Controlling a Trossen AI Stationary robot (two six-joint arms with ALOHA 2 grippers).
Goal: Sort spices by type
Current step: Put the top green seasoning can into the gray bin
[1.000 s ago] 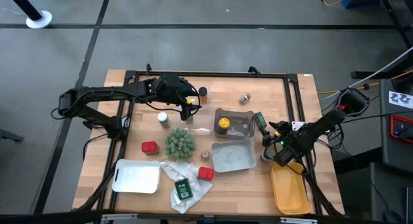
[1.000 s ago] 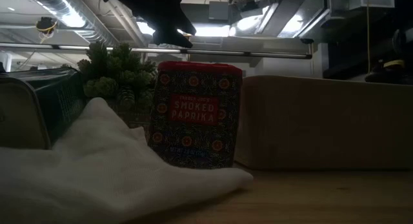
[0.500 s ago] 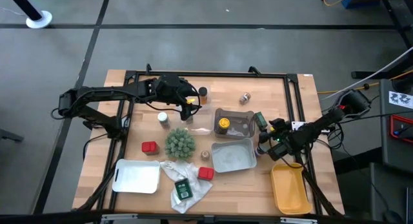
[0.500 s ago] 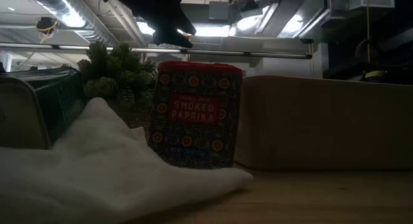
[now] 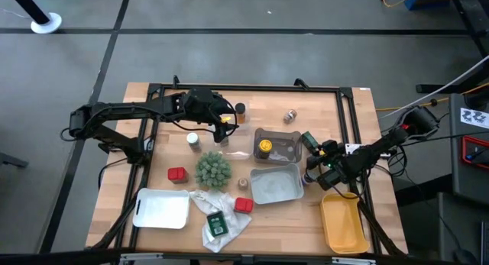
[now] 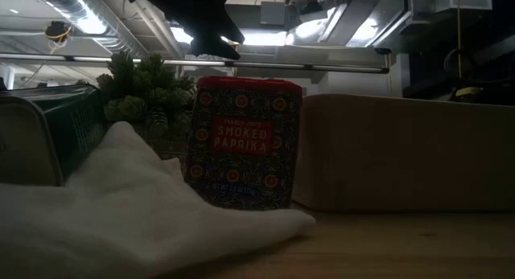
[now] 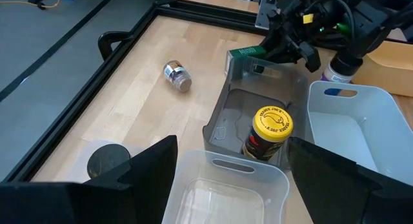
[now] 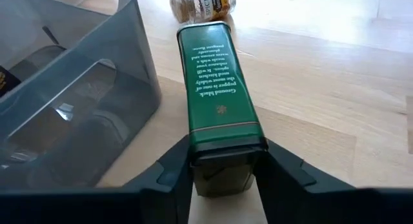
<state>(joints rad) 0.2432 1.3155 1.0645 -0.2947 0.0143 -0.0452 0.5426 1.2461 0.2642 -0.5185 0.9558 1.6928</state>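
One green tin [image 8: 219,95] sits clamped in the right tool [image 8: 222,169].

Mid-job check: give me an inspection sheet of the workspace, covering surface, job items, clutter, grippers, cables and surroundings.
Surface: wooden table with black frame.
Job's things: yellow-capped jar in the grey bin; green tin held beside that bin; red tins on the table; another green tin on the cloth; small jar lying at the far side.
Clutter: plant, white cloth, white tray, yellow tray, light bin.
Grippers: right gripper shut on the green tin; left gripper open, above the table's middle.
Cables: wires right of the table.
Surroundings: grey floor; no people seen.
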